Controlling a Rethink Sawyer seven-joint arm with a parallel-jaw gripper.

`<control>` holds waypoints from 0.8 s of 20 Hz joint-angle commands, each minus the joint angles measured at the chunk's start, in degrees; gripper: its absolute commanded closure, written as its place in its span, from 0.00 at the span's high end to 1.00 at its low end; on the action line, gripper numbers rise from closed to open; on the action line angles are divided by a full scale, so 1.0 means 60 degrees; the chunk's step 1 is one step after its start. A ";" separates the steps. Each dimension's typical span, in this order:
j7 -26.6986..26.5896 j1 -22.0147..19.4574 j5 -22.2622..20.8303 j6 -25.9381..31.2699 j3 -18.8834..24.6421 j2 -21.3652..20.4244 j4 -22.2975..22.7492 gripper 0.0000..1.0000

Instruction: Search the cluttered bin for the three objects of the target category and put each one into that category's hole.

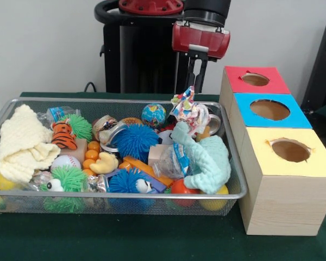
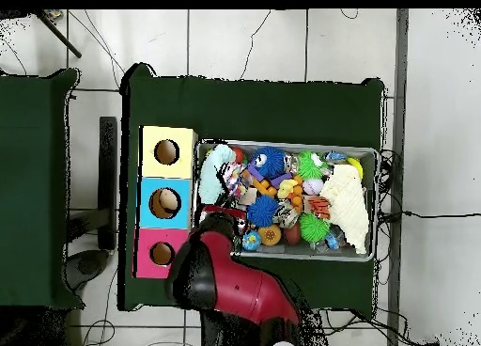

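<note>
So the black two-finger gripper (image 1: 191,93) has the small white cloth with the many-coloured print (image 1: 189,112) pinched by its top edge, dangling over the wide silver wire-mesh bin (image 1: 236,163) at its 1 o'clock corner. I'd lift till the cloth's tail clears the rim, then swing it over the big round hole in the blue-topped wooden box (image 1: 270,110) at 3 o'clock. Overhead hides that grip under the arm, but shows all three holes lined up.

My pincer (image 1: 191,87) grips the printed white cloth (image 1: 188,112), lifted above the wire bin (image 1: 236,163). Mint cloth (image 1: 206,157) lies nearest the boxes, yellow cloth (image 1: 22,144) opposite. Blue-topped hole (image 1: 269,109) gapes empty.
</note>
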 commanded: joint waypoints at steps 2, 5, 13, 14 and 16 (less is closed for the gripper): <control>0.1910 0.0810 0.1114 0.1838 -0.0638 -0.0080 -0.0496 0.00; 0.1890 0.1195 0.1343 0.2159 -0.0947 -0.0064 -0.0679 0.00; 0.2050 0.2165 0.1795 0.2975 -0.1693 0.0070 -0.1198 0.00; 0.2080 0.2228 0.1827 0.2997 -0.1739 0.0093 -0.1223 0.00; 0.2150 0.2388 0.1902 0.3048 -0.1854 0.0142 -0.1272 0.00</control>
